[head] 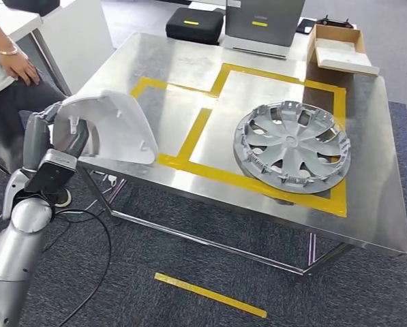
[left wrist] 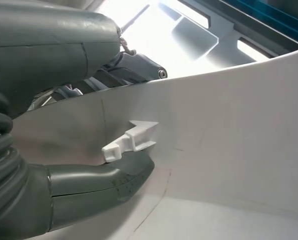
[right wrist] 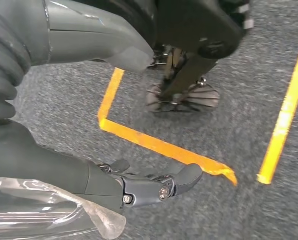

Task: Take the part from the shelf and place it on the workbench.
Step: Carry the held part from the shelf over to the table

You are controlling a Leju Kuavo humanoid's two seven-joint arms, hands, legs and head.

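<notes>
The part is a white curved plastic cover (head: 108, 126), and my left hand (head: 71, 139) grips it at its left end. It hangs over the left front corner of the steel workbench (head: 191, 61); I cannot tell whether it touches the top. In the left wrist view the thumb (left wrist: 102, 182) lies under the part's inner wall (left wrist: 233, 140), beside a small white clip, and the fingers (left wrist: 136, 67) are on the other side. My right hand (right wrist: 147, 187) hangs over grey carpet, fingers stretched out, holding nothing.
A grey hubcap (head: 292, 146) lies inside the yellow tape outline (head: 227, 178) on the bench's right half. A cardboard box (head: 340, 48), a black case (head: 195, 26) and a grey device (head: 262, 24) stand at the back. A person (head: 16, 65) sits at the left. Cables (head: 88, 225) cross the floor.
</notes>
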